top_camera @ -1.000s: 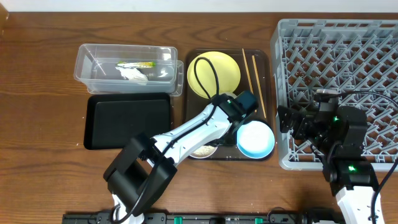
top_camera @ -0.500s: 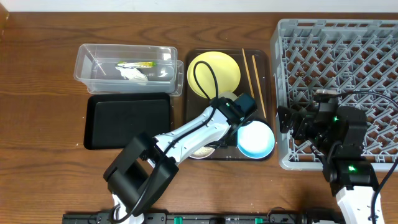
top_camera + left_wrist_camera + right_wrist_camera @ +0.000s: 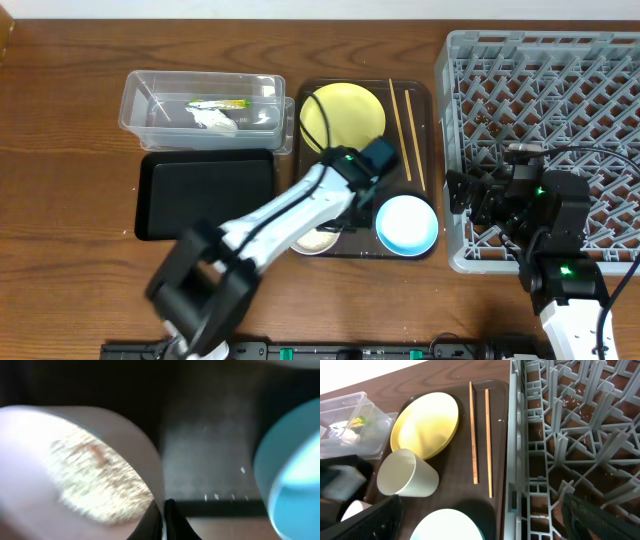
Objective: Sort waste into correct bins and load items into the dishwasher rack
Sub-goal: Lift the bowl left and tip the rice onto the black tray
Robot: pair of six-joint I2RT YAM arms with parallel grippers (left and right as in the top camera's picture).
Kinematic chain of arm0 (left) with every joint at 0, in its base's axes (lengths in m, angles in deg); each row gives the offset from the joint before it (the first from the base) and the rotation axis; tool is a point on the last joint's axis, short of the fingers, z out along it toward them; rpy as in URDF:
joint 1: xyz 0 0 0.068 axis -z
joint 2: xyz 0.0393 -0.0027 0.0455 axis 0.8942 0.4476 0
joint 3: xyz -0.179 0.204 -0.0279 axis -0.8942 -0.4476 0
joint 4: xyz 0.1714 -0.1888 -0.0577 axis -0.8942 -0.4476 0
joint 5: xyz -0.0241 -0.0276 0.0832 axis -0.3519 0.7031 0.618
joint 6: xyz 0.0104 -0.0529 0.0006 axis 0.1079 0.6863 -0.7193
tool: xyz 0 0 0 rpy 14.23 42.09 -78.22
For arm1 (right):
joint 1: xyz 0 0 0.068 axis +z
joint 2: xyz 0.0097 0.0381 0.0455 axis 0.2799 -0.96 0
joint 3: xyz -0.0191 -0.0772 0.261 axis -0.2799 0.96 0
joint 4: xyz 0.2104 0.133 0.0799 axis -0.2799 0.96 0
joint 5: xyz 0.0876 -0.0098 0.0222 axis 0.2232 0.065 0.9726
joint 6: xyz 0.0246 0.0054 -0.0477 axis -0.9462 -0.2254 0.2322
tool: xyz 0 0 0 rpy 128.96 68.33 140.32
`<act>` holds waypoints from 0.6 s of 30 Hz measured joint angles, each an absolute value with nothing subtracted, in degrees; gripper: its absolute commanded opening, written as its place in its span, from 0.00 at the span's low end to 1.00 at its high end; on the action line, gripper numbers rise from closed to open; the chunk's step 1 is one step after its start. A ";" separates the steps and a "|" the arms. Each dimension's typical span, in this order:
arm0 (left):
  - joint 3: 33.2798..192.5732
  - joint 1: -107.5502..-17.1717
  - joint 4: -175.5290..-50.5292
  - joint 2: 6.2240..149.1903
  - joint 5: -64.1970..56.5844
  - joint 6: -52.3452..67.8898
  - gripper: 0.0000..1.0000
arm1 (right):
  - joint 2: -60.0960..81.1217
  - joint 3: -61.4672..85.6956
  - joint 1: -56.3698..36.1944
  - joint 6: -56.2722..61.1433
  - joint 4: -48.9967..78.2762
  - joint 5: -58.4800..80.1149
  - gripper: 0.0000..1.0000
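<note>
1. Pinching the rim of the white bowl [image 3: 75, 470] with the left gripper [image 3: 165, 520]. Fingers look clenched thin on that edge, so far as the blur allows. Rice [image 3: 95, 477] inside. Cannot tell whether lifted or resting on the brown serving tray [image 3: 423, 100].
2. Parked at the near wall of the dishwasher rack [image 3: 540, 60]: right gripper [image 3: 482, 515], fingers spread wide, grasping nothing.
3. Already in the clear tub [image 3: 150, 90]: wrapper [image 3: 220, 103] and napkin [image 3: 214, 121]. Black tray [image 3: 205, 190] just beside it on the worktop.
4. Waiting on the serving tray: yellow plate [image 3: 355, 115], white cup [image 3: 407, 477] upright against the plate, light blue bowl [image 3: 407, 222] near the white bowl, chopsticks [image 3: 473, 435] alongside. No dish seen in the rack.
5. Judged step: clearing food waste from the white bowl, ahead of loading.
6. Next, probably: raise clear of the blue bowl, carry level across to a bin, then tip until the rice falls. Thin rim hold, so go slow to avoid swing or spill.
</note>
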State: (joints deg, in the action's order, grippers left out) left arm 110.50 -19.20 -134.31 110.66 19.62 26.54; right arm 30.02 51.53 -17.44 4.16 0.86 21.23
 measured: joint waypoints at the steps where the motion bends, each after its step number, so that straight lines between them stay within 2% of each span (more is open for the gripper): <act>1: 110.48 -19.53 -134.42 108.73 19.52 26.34 0.06 | 30.02 51.53 -17.44 4.16 0.86 21.25 0.99; 10: 110.48 -27.60 -137.21 91.01 18.97 24.13 0.06 | 30.02 51.53 -17.44 4.16 0.01 21.25 0.99; 18: 110.43 -44.32 -138.39 89.72 11.84 16.05 0.06 | 30.02 51.53 -17.44 4.16 0.03 21.25 0.99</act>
